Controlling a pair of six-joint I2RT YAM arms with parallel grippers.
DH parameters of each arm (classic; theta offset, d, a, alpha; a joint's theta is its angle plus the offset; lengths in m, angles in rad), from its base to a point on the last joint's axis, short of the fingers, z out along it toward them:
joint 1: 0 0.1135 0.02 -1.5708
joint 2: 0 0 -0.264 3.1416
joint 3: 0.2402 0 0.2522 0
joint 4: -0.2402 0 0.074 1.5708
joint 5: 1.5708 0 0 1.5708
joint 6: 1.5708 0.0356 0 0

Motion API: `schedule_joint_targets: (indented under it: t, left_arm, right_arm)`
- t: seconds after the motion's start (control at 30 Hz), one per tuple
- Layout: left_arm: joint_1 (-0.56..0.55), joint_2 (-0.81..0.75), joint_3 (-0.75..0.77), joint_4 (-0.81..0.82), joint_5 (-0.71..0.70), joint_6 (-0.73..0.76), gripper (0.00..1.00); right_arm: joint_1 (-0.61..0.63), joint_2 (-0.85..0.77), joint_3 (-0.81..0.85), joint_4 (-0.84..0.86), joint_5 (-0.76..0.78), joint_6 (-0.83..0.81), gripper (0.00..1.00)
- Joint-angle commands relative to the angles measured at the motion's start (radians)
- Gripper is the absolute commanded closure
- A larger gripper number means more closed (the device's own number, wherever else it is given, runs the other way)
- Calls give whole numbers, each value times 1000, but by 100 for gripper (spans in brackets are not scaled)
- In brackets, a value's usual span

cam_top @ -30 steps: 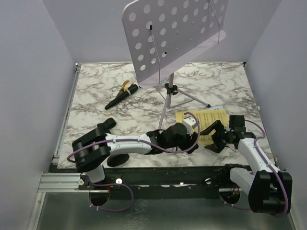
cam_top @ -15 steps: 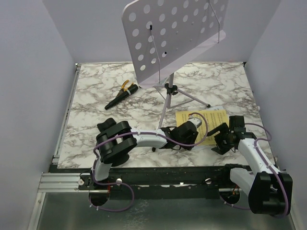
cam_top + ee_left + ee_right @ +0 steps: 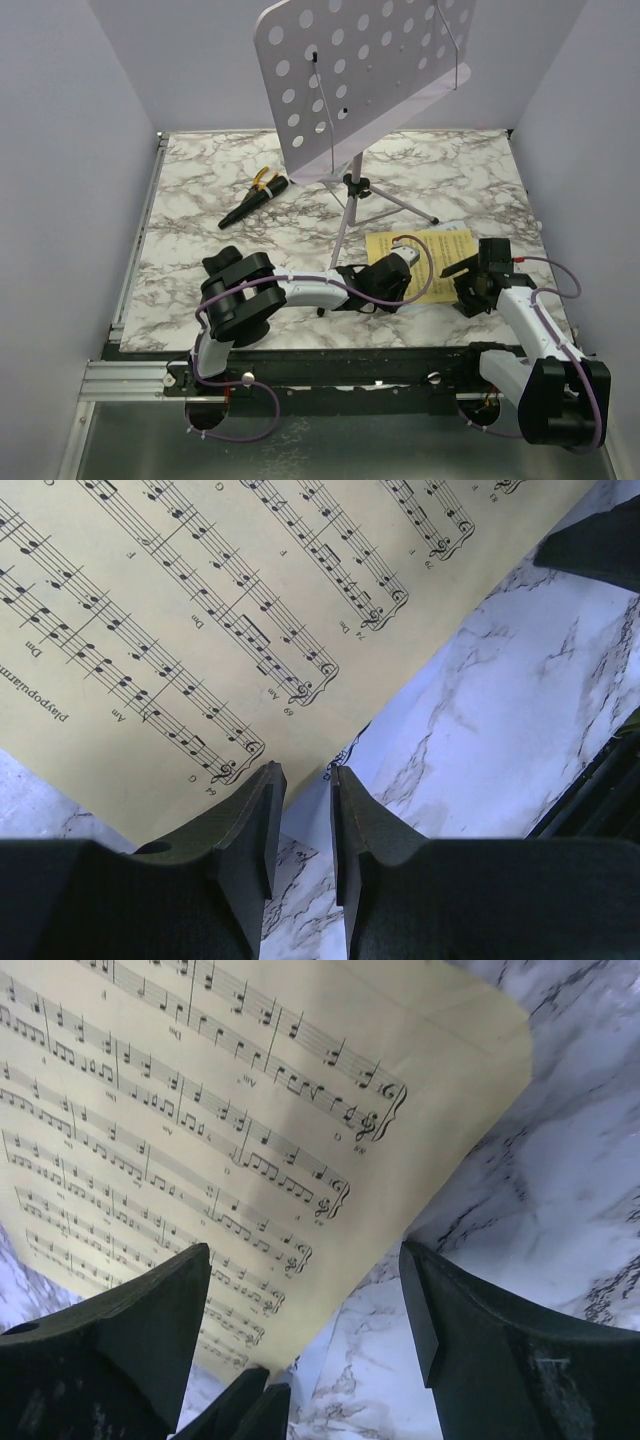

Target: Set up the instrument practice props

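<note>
Yellow sheet-music page (image 3: 440, 245) lay flat over a white page (image 3: 365, 742) near the worktop's (image 3: 200, 250) right near corner. Left end effector (image 3: 300, 780) sat at its edge, fingers close together with a slim gap, nothing visibly pinched. Right end effector (image 3: 305, 1260) spread wide over the page's corner. Lilac music stand (image 3: 360, 80) stood mid-back.

You have one music stand (image 3: 365, 70), one microphone (image 3: 243, 211) and one pair of pliers (image 3: 264, 179) at upper left, one yellow page (image 3: 445, 248), one white page (image 3: 400, 715).
</note>
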State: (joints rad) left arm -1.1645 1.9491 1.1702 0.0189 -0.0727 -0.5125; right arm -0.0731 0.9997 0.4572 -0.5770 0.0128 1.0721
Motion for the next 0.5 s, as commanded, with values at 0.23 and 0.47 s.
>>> schedule_joint_targets:
  t: [0.23,0.47]
  left_arm:
    - [1,10,-29,-10,8,-11,69]
    - [2,9,-29,-8,14,-8,69]
  right_arm:
    - [-9,-65,-76,147,94,-37,17]
    - [-9,-186,-73,181,42,-109,17]
